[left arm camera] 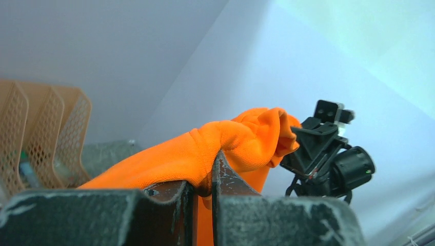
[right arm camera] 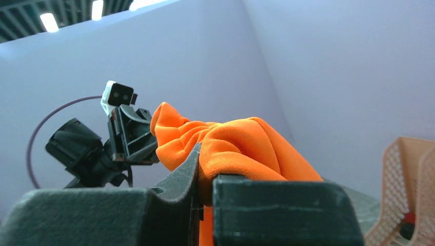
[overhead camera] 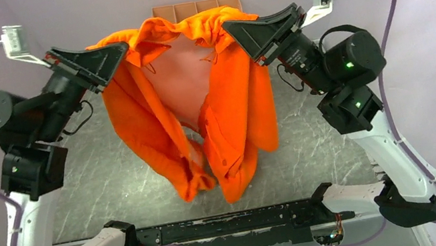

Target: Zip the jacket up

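The orange jacket [overhead camera: 227,114] hangs in the air between my two grippers, open at the front with its pale pink lining [overhead camera: 184,81] showing. Its lower part droops down towards the marbled table. My left gripper [overhead camera: 114,50] is shut on the jacket's right shoulder. In the left wrist view the fabric [left arm camera: 205,148] is pinched between the fingers. My right gripper [overhead camera: 232,29] is shut on the left shoulder. In the right wrist view the fabric [right arm camera: 241,148] bulges over the fingers. The zipper does not show clearly.
A tan mesh rack [overhead camera: 198,7] stands at the table's far edge behind the jacket; it also shows in the left wrist view [left arm camera: 46,133] and the right wrist view [right arm camera: 410,189]. Purple walls close in the back and sides. A black rail [overhead camera: 233,225] runs along the near edge.
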Available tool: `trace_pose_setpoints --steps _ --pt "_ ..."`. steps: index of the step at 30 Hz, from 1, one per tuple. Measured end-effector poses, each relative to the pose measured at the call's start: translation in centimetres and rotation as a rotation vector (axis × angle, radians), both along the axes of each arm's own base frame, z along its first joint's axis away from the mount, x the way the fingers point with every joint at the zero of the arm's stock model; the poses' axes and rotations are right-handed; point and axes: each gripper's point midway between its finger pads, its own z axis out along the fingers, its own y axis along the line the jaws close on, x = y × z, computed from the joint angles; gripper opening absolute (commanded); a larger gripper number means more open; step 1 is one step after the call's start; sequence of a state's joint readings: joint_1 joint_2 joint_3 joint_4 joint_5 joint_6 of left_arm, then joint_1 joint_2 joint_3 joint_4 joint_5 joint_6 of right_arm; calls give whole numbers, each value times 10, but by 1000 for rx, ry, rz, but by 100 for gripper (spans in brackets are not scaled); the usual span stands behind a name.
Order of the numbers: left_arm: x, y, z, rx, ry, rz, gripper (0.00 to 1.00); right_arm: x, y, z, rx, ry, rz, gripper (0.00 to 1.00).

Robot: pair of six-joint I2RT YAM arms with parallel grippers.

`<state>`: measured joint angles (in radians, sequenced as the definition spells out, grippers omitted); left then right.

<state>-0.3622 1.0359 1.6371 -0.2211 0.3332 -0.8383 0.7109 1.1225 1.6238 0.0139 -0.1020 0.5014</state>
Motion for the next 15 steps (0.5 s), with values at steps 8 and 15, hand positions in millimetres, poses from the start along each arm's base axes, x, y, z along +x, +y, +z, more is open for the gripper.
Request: trace_pose_setpoints --steps 8,15 --pt "-50 26 69 -51 -178 50 8 -40 -2 35 0 -60 133 0" --pt "-38 25 47 -10 -111 76 8 -21 -2 8 -53 57 64 0"
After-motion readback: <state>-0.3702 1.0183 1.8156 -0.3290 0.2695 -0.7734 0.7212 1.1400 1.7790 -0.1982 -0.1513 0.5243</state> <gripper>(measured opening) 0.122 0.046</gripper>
